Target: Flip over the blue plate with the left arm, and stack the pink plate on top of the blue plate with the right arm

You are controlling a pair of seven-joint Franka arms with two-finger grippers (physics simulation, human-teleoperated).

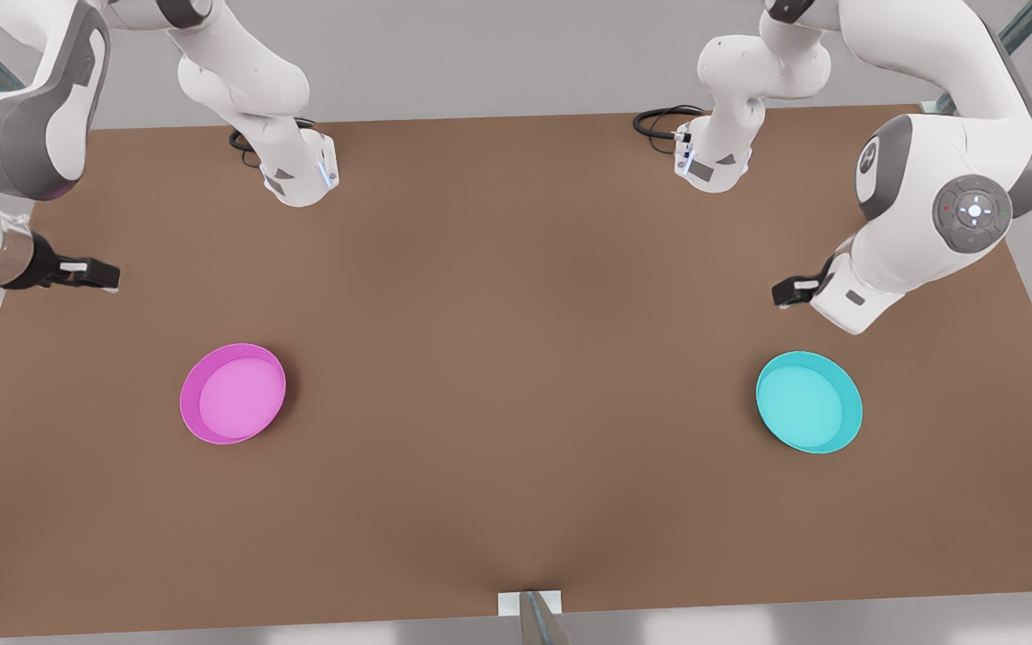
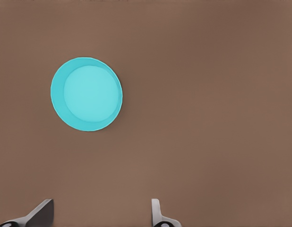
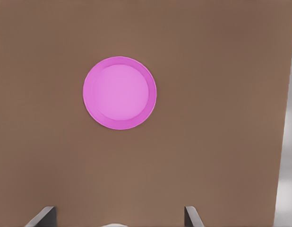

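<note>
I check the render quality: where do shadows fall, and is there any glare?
Front view: soft shadow along the pink plate's right side, another along the blue plate's left side, table darker mid-front. Both wrist views: even light, no glare.

In the front view, the right arm's black 2-finger tool [image 1: 86,273] is fully inside the picture, while the left arm's tool [image 1: 794,291] hides mostly behind its white wrist.

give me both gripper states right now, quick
left gripper: open, holding nothing, above the blue plate
right gripper: open, holding nothing, above the pink plate
</note>
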